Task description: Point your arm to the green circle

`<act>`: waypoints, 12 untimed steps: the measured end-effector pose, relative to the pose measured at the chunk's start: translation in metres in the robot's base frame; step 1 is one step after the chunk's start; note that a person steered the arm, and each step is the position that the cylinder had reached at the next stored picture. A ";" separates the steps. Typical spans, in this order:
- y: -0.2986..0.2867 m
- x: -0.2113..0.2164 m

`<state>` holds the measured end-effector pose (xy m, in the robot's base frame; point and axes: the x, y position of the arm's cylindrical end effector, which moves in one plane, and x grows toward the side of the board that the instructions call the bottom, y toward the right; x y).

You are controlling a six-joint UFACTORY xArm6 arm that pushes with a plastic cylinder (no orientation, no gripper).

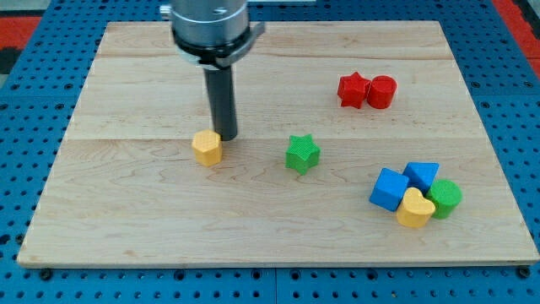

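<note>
The green circle [445,198] is a small green cylinder at the view's lower right, touching a yellow heart [414,209] and a blue block [422,175]. My rod comes down from the view's top left of centre. My tip [225,135] rests on the board just right of and behind a yellow block [207,147], close to touching it. The tip is far to the left of the green circle. A green star [302,154] lies between them.
A blue cube [389,188] sits left of the yellow heart in the same cluster. A red star [353,89] and a red cylinder [381,91] touch each other at the upper right. The wooden board [126,211] lies on a blue pegboard surface.
</note>
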<state>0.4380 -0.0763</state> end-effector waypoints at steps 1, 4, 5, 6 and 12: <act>-0.004 0.007; 0.019 0.102; 0.041 0.140; 0.081 0.171; 0.325 0.127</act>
<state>0.5649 0.2491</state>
